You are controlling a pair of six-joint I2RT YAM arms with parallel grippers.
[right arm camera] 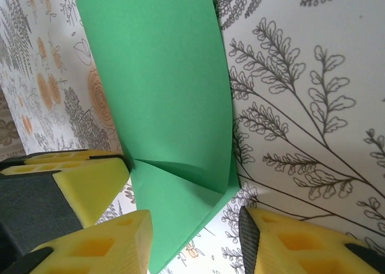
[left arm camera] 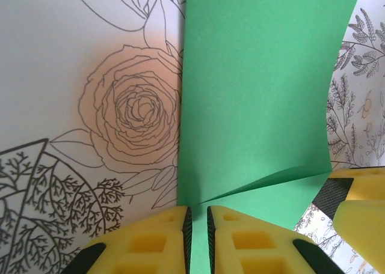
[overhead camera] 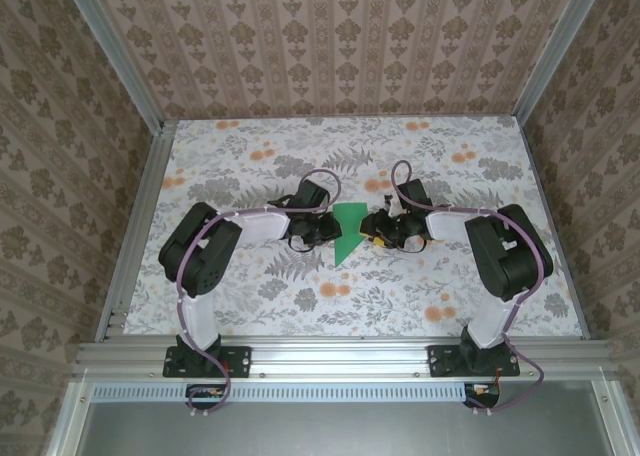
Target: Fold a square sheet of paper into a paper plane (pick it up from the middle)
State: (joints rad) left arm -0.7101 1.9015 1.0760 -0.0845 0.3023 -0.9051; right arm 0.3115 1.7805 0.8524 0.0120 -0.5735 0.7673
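the paper [overhead camera: 349,238] lies on the table [overhead camera: 300,306] — left gripper [overhead camera: 322,232] at its left, right gripper [overhead camera: 378,232] opposite.

Green paper [overhead camera: 349,232]; folded; point nearward

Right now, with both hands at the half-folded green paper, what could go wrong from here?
1. The left hand pinches just the left edge of the green paper, so a pull could slip it free or tear it.
2. The right hand stands open astride the folded corner. Closing there may crease it off-line.
3. The two hands sit very close together, so their fingers could bump.
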